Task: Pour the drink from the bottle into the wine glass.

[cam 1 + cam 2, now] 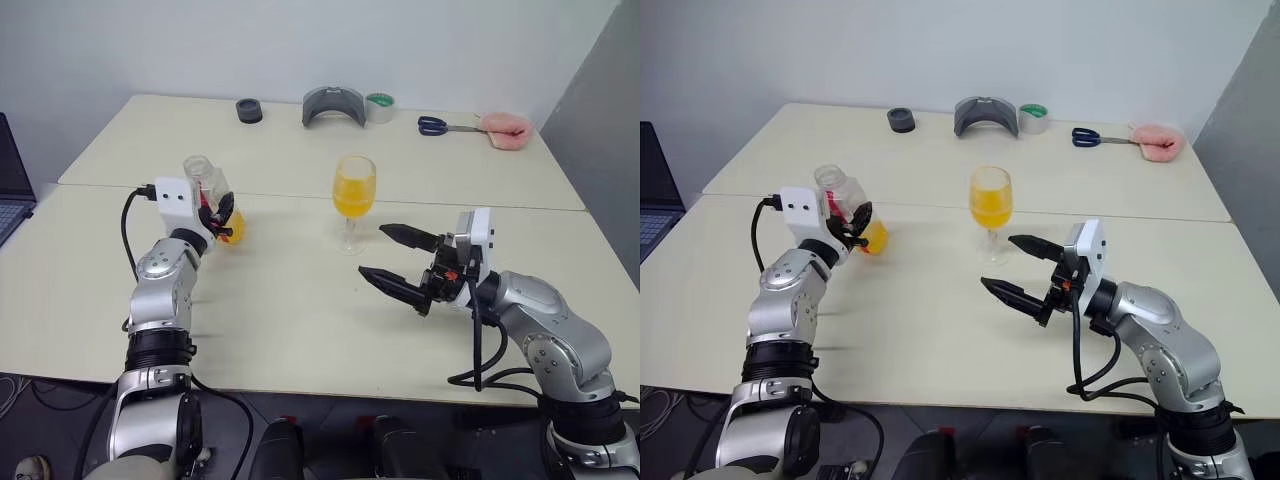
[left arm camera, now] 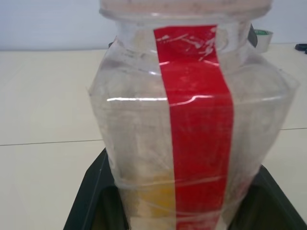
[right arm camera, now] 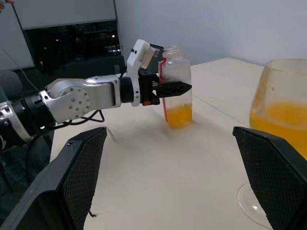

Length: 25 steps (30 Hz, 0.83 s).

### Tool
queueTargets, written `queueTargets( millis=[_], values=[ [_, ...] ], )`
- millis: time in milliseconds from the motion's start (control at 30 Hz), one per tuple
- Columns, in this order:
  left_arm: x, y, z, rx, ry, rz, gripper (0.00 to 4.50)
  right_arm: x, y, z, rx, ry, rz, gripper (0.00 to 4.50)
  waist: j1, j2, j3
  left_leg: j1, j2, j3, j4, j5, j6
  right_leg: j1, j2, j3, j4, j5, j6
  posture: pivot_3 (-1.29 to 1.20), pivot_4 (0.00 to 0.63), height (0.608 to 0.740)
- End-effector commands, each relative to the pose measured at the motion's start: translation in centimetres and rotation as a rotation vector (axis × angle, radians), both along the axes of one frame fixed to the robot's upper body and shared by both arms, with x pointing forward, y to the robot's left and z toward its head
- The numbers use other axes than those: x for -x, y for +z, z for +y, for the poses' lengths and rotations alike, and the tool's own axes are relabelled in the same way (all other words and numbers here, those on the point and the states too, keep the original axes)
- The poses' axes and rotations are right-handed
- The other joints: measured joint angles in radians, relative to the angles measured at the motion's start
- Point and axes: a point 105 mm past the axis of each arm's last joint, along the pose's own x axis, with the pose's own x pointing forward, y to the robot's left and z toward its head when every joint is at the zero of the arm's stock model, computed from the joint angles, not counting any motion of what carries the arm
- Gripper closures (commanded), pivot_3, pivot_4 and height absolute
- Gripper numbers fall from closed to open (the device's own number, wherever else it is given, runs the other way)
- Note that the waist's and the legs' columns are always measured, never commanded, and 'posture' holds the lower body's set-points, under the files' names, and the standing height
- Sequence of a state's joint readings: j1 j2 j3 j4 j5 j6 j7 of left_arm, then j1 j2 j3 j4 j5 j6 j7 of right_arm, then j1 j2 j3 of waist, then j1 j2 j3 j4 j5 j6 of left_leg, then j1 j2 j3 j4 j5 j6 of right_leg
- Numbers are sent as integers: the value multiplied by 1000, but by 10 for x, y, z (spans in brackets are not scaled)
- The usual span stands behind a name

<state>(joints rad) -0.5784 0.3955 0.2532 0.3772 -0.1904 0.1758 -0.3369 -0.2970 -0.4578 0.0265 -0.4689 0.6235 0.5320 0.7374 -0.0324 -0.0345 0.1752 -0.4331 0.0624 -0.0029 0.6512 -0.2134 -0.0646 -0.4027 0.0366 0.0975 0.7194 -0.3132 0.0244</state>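
Observation:
The clear bottle [image 1: 205, 180] with a red strip label [image 2: 196, 120] stands upright at the left of the table, its neck uncapped. My left gripper [image 1: 225, 212] is opening around its body. A little orange drink [image 1: 232, 234] lies in the bottle's bottom; I cannot tell whether its base touches the table. The wine glass [image 1: 354, 190] stands at the table's middle, its bowl about half full of orange drink [image 3: 283, 120]. My right gripper [image 1: 400, 258] hovers open just in front and to the right of the glass's foot, holding nothing.
Along the far edge lie a black tape roll [image 1: 249, 110], a grey curved object [image 1: 334, 105], a green tape roll [image 1: 379, 107], scissors [image 1: 440, 125] and a pink object [image 1: 505, 128]. A laptop [image 1: 10, 190] sits off the left side. A seam [image 1: 500, 204] crosses the table.

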Motion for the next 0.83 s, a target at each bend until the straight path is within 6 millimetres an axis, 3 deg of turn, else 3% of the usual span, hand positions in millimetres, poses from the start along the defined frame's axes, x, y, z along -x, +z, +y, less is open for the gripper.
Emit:
queueTargets(
  millis=[33, 233, 267, 433, 633, 833],
  values=[
    [2, 7, 3, -37, 10, -42, 1964, 3, 8, 3, -12, 1, -48, 0, 0, 0, 0, 0, 0, 0, 0, 0, 0, 0, 0, 0, 0, 0, 0, 0, 150, 740],
    [4, 5, 3, -40, 13, -36, 131, 4, 8, 4, -16, 2, -47, 0, 0, 0, 0, 0, 0, 0, 0, 0, 0, 0, 0, 0, 0, 0, 0, 0, 150, 740],
    [5, 6, 3, -42, 14, -35, 36, 4, 8, 3, -14, 0, -46, 0, 0, 0, 0, 0, 0, 0, 0, 0, 0, 0, 0, 0, 0, 0, 0, 0, 150, 740],
    [20, -1, 1, -67, -4, 4, 36, 3, 0, -2, 6, -35, -23, 0, -1, 0, 0, 0, 0, 0, -1, 0, 0, 0, 0, 0, 0, 0, 0, 0, 150, 740],
    [67, -11, 4, -51, -9, 72, 36, 7, -30, -16, 74, -141, 51, 0, -1, -1, -1, 0, 0, 0, -3, 0, 0, 0, -1, 1, -1, 0, 0, 0, 150, 740],
    [107, -11, 3, -43, 42, 121, 36, -12, -41, -43, 59, -463, 76, 0, -3, -1, -1, 2, 0, 0, -3, 0, 0, 0, 0, 1, -1, 0, 1, 0, 150, 740]
  ],
)
